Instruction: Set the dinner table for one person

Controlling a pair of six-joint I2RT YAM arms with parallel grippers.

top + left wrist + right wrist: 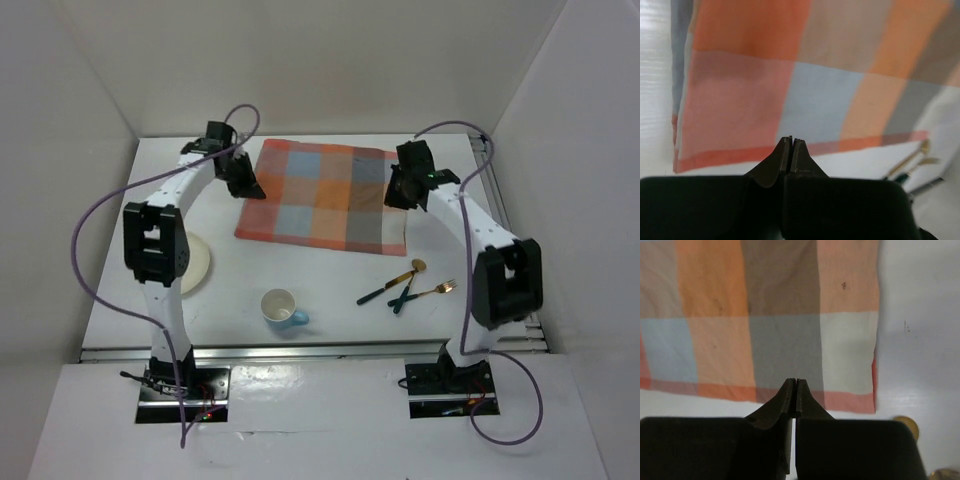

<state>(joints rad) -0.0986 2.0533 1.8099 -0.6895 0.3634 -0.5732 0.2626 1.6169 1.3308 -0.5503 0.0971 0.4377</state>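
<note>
**White table, both tools pinched together**

White walls enclose the table, which spreads ahead of the arms with a rail along its near edge. A checked mat lies on its far half. The left tool and right tool hang by the mat's side edges, fingers together, holding nothing. The left arm hides part of a plate. The cutlery overlaps and is hard to separate. A cup stands nearby.

The checked mat is matt cloth; the dinner table smooth, slightly glossy.
</note>
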